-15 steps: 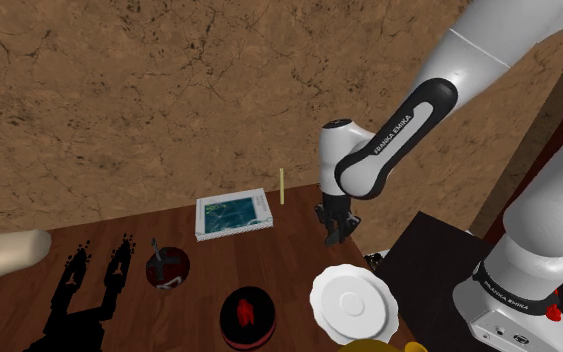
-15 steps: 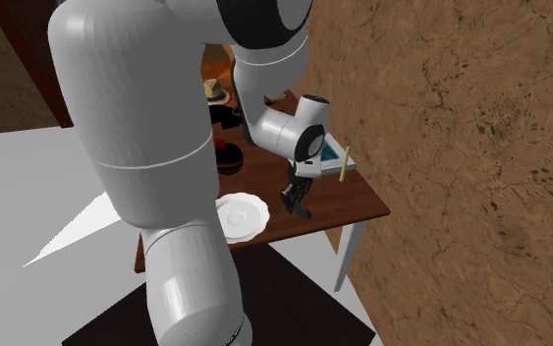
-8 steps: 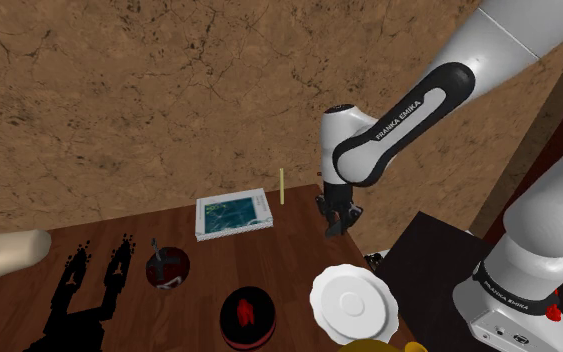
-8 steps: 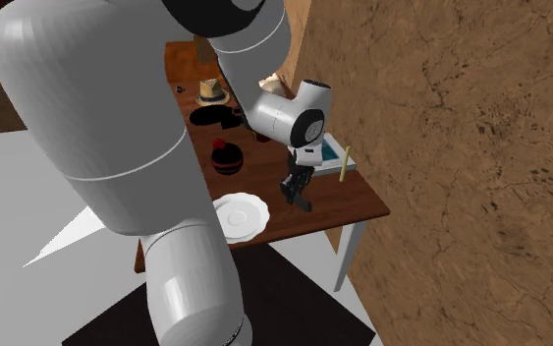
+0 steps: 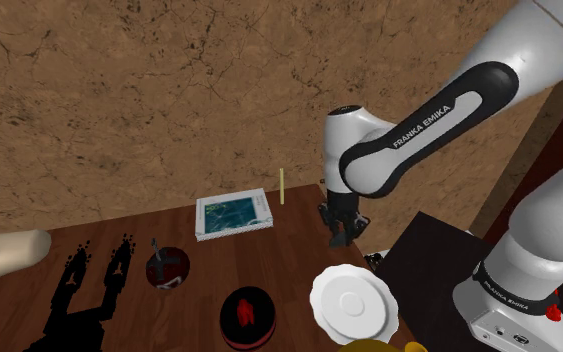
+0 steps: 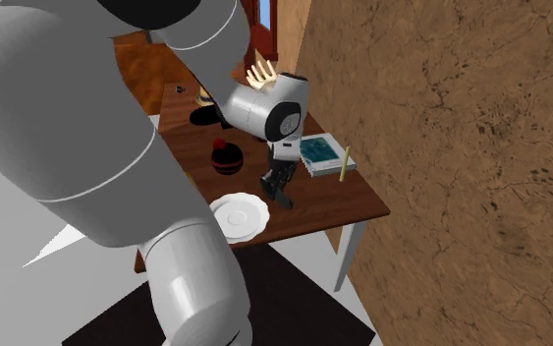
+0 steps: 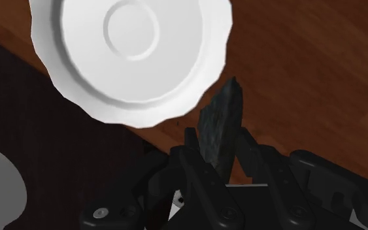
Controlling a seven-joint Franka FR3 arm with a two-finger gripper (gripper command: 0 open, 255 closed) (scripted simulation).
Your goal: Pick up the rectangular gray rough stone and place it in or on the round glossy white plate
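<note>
Over the last second the end effector (image 5: 341,232) has slid a little right in the shoulder view, nearer the plate (image 5: 352,303), and the elbow has swung up and right. The fingers are clamped on the stone (image 7: 221,114), which stands on edge between them, above the table (image 5: 289,262). The pick looks done. In the wrist view the stone hangs just beside the plate's rim, so what remains is carrying it over, lowering and releasing.
</note>
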